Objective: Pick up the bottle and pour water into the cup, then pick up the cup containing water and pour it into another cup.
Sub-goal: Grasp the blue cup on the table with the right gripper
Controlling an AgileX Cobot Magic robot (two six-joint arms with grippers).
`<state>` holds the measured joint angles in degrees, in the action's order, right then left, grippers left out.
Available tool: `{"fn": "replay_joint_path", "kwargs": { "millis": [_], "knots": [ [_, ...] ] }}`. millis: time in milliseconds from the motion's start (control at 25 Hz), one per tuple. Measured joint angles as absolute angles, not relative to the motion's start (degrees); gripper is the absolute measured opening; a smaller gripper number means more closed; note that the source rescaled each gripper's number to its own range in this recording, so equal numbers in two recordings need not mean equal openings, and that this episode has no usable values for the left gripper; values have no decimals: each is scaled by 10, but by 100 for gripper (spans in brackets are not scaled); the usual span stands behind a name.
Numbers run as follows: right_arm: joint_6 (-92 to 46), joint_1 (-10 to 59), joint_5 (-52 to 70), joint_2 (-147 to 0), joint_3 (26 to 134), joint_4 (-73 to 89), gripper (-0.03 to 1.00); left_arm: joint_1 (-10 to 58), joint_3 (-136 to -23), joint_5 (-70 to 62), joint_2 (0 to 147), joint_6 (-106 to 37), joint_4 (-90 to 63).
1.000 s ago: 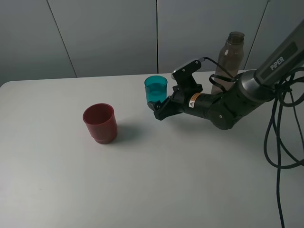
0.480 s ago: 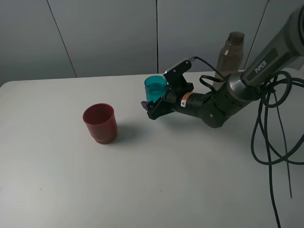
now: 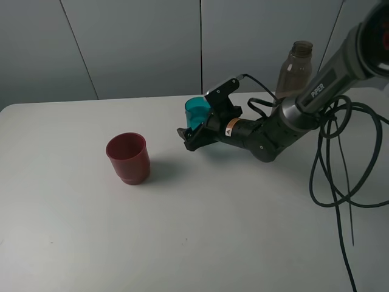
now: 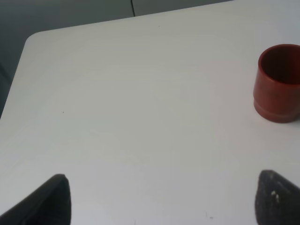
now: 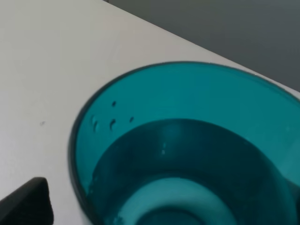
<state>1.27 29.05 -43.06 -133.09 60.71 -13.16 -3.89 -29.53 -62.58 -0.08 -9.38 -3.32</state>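
The teal cup stands upright at the back middle of the table, with water in it. My right gripper is open, its jaws on either side of the cup's lower part. One finger shows beside the cup wall with a small gap. The dark red cup stands upright to the left, apart from both grippers, and also shows in the left wrist view. The grey-brown bottle stands upright behind the right arm. My left gripper is open and empty over bare table.
The white table ends in a rounded corner at the far left. Black cables hang from the right arm over the table's right side. A grey panelled wall stands behind the table.
My right gripper has slid left along the table until its jaws flank the teal cup. The cups and the bottle have not moved.
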Motion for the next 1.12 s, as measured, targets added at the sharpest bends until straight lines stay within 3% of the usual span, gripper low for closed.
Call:
{"fn": "replay_joint_path", "kwargs": {
  "millis": [1120],
  "knots": [
    [56,291,-498,-1364,624,-112,100,-39,-295,-626,-1,-95,-33]
  ]
}}
